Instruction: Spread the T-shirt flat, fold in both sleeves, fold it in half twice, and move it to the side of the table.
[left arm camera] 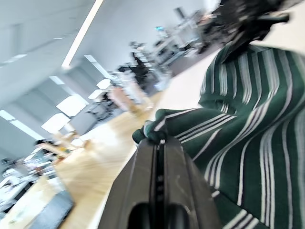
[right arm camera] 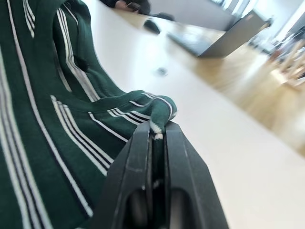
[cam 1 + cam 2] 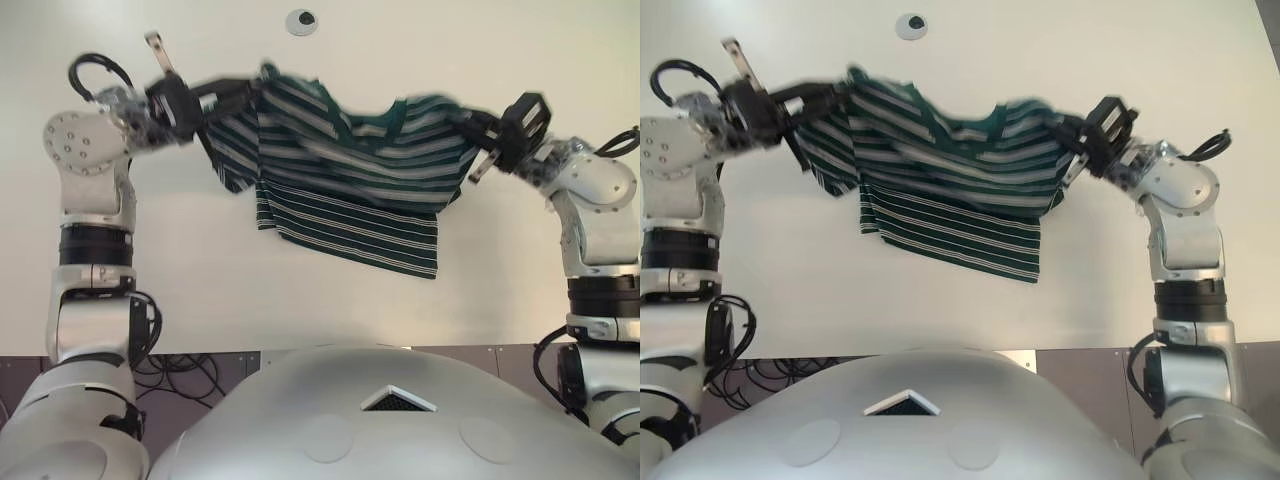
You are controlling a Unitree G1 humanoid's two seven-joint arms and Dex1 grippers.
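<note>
Left eye view shows the green striped T-shirt [image 3: 350, 190] held up over the white bench [image 3: 180, 290], stretched wide between both arms. The left jaws are pinched tight on one top corner of the T-shirt. The right jaws are pinched tight on the other. Its bottom edge lies on the bench. A small round thing [image 3: 302, 22] sits on the bench beyond it.

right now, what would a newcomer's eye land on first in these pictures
First, the green T-shirt with white stripes, stretched wide above the white table. The left gripper is shut on its left end and the right gripper on its right end, so the cloth sags between them with the neckline at the top. A small round disc sits on the table beyond it.
</note>
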